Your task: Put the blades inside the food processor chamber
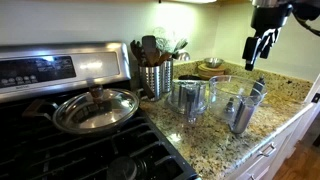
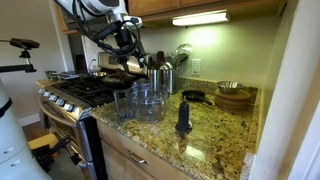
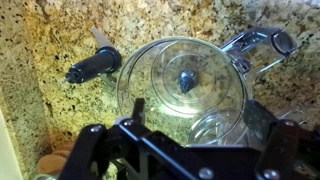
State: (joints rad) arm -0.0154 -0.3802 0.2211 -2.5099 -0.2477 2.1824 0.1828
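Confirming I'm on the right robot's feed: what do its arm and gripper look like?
The gripper is black all over, with two jointed, bar-linked fingers. The arm has rounded pale grey-white segments with darker joints. No markings are readable.

In the wrist view your gripper (image 3: 185,152) is dark, with its screws showing, cut off by the bottom edge, and it hides the near rim of the bowl (image 3: 140,62). The dark stub (image 3: 185,80) at the bowl's centre is the post the blades fit onto. In an exterior view the arm (image 1: 290,10) runs off the top edge and the stove (image 1: 40,70) off the left. The utensils (image 1: 150,45) there include spoons and spatulas.
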